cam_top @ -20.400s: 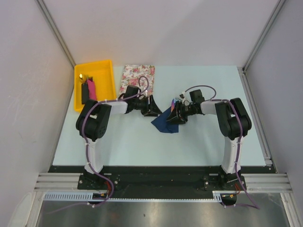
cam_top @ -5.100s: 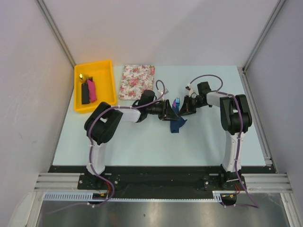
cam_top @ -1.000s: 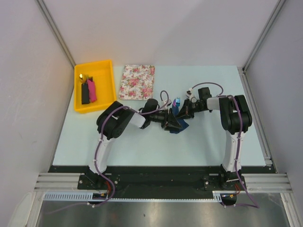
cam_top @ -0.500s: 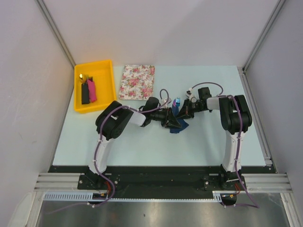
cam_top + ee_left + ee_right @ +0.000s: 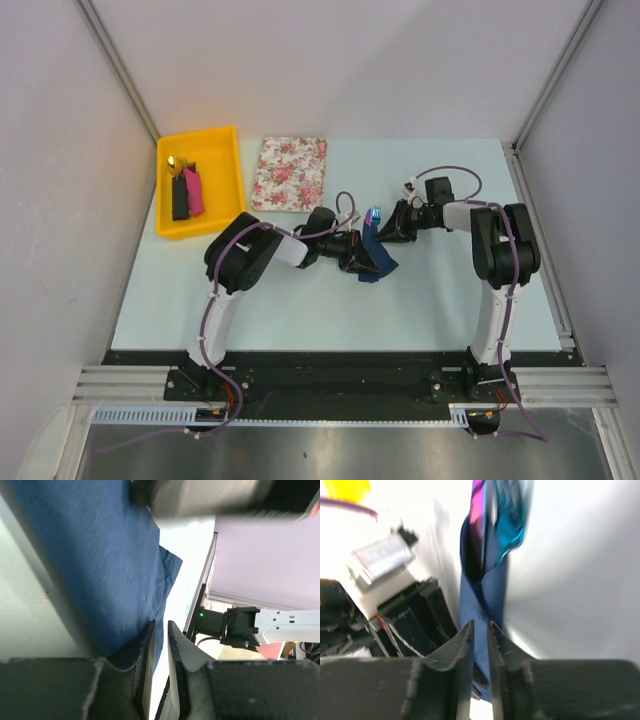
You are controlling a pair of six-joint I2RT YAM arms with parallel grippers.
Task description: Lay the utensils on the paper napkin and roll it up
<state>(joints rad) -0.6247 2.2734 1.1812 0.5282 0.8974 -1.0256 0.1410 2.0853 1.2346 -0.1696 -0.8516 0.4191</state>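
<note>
The paper napkin (image 5: 378, 252) lies as a narrow, dark navy roll at the table's middle. The blue end of a utensil (image 5: 375, 214) sticks out of its far end. The tan-orange utensil is hidden. My left gripper (image 5: 364, 260) lies low against the roll's left side. In the left wrist view its jaws (image 5: 161, 630) stand almost together with part of the napkin and bright table between them, and the napkin (image 5: 100, 560) lies beside the left finger. My right gripper (image 5: 389, 232) is at the roll's right side. Its jaws (image 5: 480, 627) are nearly shut, and the napkin (image 5: 482, 597) and shiny blue utensil end (image 5: 512, 515) show beyond them.
A pink-and-white floral mat (image 5: 290, 173) lies at the back, left of centre. A yellow bin (image 5: 232, 150) at the back left holds a black block (image 5: 181, 198) and a pink block (image 5: 194, 191). Grey walls close in both sides.
My right gripper has drawn back a little to the right and farther from the roll. My left gripper stays against the roll, which has shifted slightly.
</note>
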